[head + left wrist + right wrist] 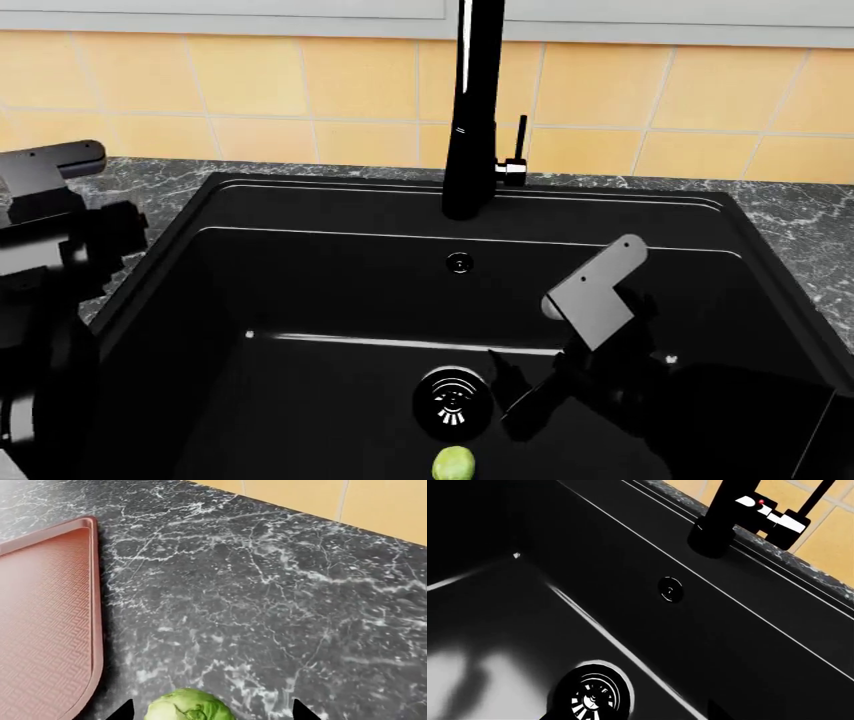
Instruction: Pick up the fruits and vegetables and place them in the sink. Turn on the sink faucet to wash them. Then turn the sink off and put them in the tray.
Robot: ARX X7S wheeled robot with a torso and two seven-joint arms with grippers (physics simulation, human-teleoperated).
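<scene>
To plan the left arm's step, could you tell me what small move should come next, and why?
Probably close the left gripper: its black fingertips stand apart on either side of the small round yellow-green leafy sprout on the dark marbled countertop, not touching it.

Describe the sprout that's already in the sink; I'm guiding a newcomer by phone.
Find the big black sink under the tall faucet. On its floor sits a round drain; the sprout lies just on the near side of it. It is the only pale green thing in the dark basin.
</scene>
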